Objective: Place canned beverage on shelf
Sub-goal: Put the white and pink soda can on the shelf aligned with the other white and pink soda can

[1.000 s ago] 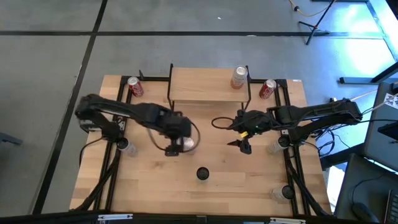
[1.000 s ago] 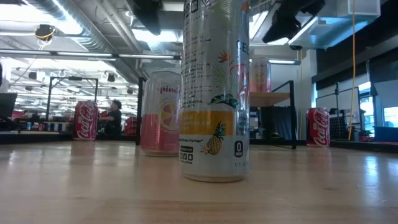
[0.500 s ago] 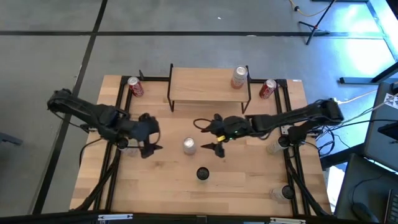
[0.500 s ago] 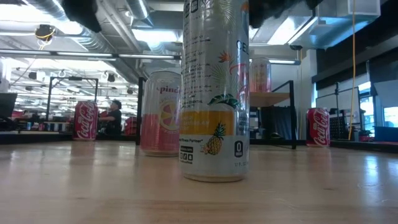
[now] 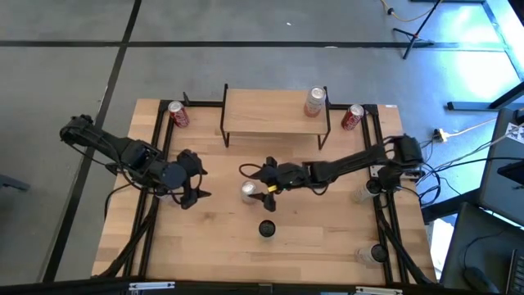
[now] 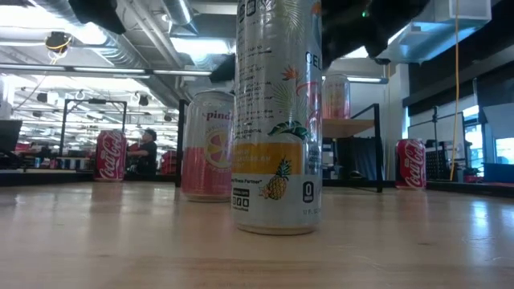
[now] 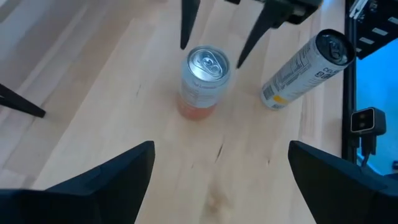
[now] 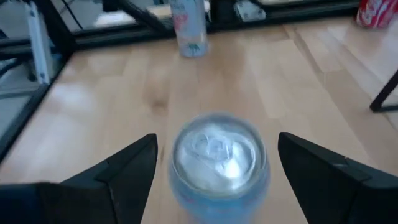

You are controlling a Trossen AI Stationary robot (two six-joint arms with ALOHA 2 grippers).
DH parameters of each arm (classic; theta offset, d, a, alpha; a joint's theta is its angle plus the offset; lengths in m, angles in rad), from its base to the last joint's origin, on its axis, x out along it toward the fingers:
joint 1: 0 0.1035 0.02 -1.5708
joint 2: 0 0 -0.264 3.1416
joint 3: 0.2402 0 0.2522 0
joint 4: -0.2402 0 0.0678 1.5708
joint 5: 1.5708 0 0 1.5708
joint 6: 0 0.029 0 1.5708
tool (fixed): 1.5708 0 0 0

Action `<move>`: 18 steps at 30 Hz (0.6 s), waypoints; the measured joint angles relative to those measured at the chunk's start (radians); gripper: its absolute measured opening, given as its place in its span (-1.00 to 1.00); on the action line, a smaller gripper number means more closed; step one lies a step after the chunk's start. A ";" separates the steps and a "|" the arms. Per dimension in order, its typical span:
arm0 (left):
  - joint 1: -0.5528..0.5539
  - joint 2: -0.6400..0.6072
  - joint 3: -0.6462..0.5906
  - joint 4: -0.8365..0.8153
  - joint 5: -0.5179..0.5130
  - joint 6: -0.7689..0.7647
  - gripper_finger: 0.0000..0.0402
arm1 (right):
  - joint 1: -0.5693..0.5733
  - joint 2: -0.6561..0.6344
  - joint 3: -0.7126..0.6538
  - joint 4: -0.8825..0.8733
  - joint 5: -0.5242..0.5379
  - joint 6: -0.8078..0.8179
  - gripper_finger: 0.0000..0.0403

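i'm holding my right gripper (image 5: 264, 190) just beside the pale pink-bottomed silver-topped can (image 5: 249, 192) standing mid-table, its fingers spread wide on either side of the can's top, not gripping it. my left gripper (image 5: 193, 182) is hovering near the table's left side, jaws wide and empty. the small raised light-wood shelf on black legs (image 5: 274, 113) is carrying one pink-and-silver can (image 5: 314, 102) at its right end.

Person (image 6: 147, 149) seated far back w/ stands, ducts overhead (room behind table).

Eight cans (image 5: 250, 191), one shelf (image 5: 270, 112), two arms (image 5: 123, 152).
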 joint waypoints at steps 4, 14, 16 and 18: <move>0.000 0.000 0.000 -0.002 0.002 0.000 0.78 | 0.000 0.034 0.000 0.043 -0.002 0.010 0.60; 0.000 0.000 0.000 -0.003 0.002 0.001 0.78 | 0.000 0.092 0.003 0.083 -0.008 0.013 0.60; 0.000 0.000 0.000 -0.003 0.002 0.001 0.78 | 0.000 0.094 0.003 0.090 -0.004 0.001 0.60; 0.000 0.000 0.000 -0.003 0.002 0.001 0.78 | 0.000 0.094 0.002 0.089 0.003 -0.017 0.60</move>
